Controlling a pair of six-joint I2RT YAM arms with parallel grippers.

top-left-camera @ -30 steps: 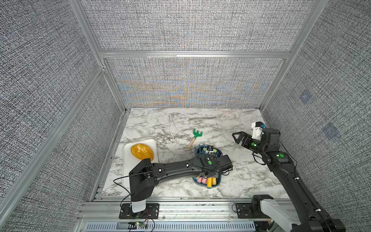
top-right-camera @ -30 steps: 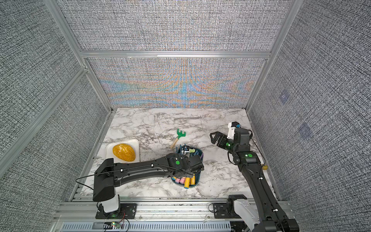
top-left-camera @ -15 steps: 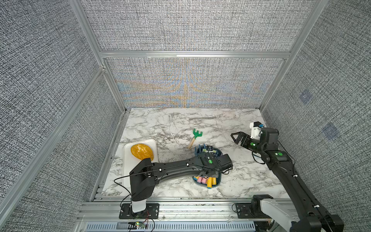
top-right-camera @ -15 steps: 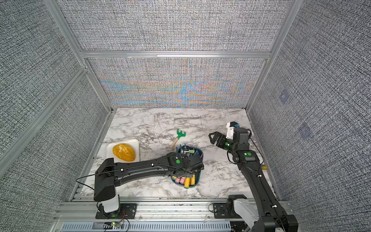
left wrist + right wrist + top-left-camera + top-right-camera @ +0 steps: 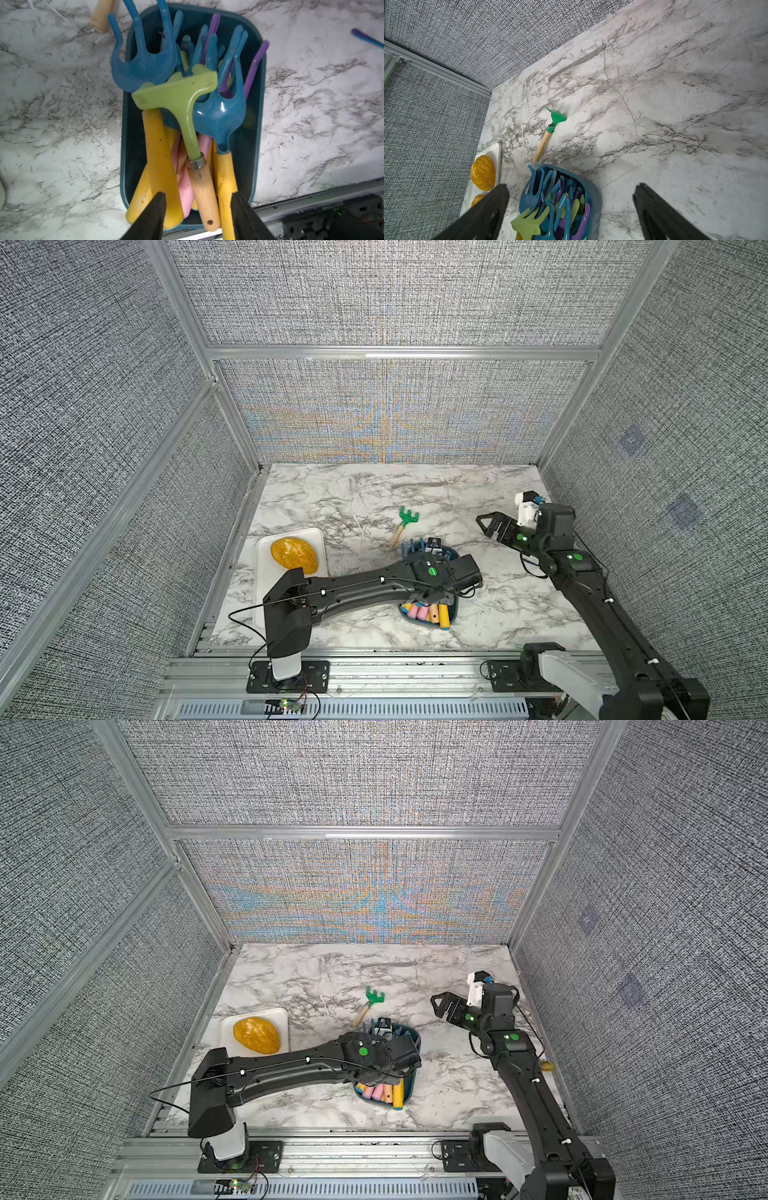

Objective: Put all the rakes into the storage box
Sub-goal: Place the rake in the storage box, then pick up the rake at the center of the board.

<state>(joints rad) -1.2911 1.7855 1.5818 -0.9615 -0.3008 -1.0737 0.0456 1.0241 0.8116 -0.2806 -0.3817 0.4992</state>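
While the left end effector [image 5: 198, 194] hangs jaws-apart over the storage box [image 5: 245, 162], the lime rake [image 5: 180, 97] lies inside: release looks done. Next, closing the left jaws again; right end effector [image 5: 571, 187] hovers spread at two o'clock.

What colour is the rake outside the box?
Rake: green head, tan wooden handle; clearest in right wrist view.

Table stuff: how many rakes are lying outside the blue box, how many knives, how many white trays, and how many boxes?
green rake outside the box: 1
knife: 1
white tray: 1
storage box: 1
Total: 4
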